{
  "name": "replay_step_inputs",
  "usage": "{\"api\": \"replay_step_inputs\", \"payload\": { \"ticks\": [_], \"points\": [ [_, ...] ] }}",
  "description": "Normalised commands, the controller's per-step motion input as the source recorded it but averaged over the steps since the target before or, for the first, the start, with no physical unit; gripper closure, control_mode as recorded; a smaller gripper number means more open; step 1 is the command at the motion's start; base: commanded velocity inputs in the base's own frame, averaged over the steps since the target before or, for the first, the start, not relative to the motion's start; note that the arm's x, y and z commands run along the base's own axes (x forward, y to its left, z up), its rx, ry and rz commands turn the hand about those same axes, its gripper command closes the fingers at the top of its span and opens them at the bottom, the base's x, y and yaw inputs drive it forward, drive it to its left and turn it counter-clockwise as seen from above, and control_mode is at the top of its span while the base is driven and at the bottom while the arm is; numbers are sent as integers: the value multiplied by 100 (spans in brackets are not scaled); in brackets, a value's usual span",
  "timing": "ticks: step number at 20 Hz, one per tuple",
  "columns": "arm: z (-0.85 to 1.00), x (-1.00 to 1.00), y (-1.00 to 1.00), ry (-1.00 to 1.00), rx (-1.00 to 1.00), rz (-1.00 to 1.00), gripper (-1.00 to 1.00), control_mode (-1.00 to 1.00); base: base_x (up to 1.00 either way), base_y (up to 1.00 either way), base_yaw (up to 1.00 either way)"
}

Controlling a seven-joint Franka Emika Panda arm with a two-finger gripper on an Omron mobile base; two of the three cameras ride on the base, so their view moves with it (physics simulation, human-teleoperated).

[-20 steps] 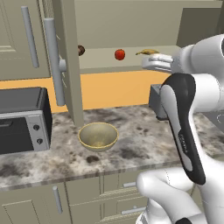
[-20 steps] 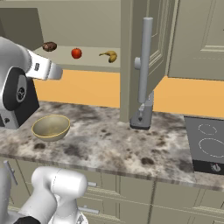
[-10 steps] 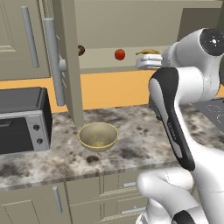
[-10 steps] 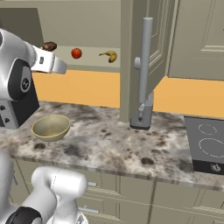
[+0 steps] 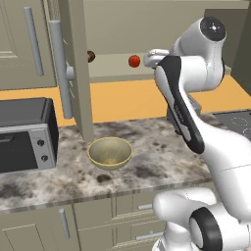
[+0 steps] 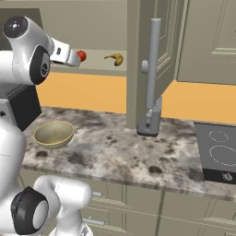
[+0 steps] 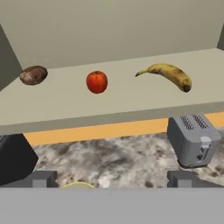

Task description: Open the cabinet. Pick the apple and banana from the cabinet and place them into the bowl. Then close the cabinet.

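1. Now that both doors of the cabinet [image 6: 152,60] stand swung out, I count the opening step as done and the fruit as the job in hand.
2. Compared with a second ago, my arm has risen and turned toward the shelf: the gripper [image 6: 69,56] now sits just in front of the shelf's front edge, close beside the apple [image 6: 81,56], where before it hung lower and further back.
3. In the hand view the finger tips [image 7: 41,179] stand wide apart with nothing between them, so the gripper is released and empty.
4. The apple [image 7: 96,82] sits on the cabinet shelf near the middle of its front edge, not touched yet.
5. The banana [image 7: 168,75] lies on the same shelf toward its right side, well apart from the apple; a small dark brown round object [image 7: 33,75] sits toward the shelf's left end.
6. The bowl [image 5: 110,153] waits on the marble counter [image 6: 138,152] below the shelf, near the counter's front edge, with no fruit in it; a toaster [image 7: 196,140] stands on the counter further right, and a toaster oven [image 5: 24,133] at the left.
7. I judge the approach has lined me up on the apple first; next I need to push the open fingers in around it before closing.
8. The risk I see is nudging the round apple so it rolls back along the shelf.
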Motion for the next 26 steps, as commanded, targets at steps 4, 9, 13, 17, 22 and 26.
{"api": "replay_step_inputs", "payload": {
  "ticks": [4,9,13,17,22,26],
  "points": [
    [-14,54,0,-3,0,0,-100,-100,0,0,0],
    [-12,52,0,-6,0,1,-100,-100,0,0,0],
    [0,62,5,0,0,0,-100,-100,0,0,0],
    [0,62,17,0,0,0,-100,-100,0,0,0],
    [0,54,22,2,0,0,-100,-100,0,0,0],
    [-3,36,1,0,0,0,-100,-100,0,0,0]
  ]
}}
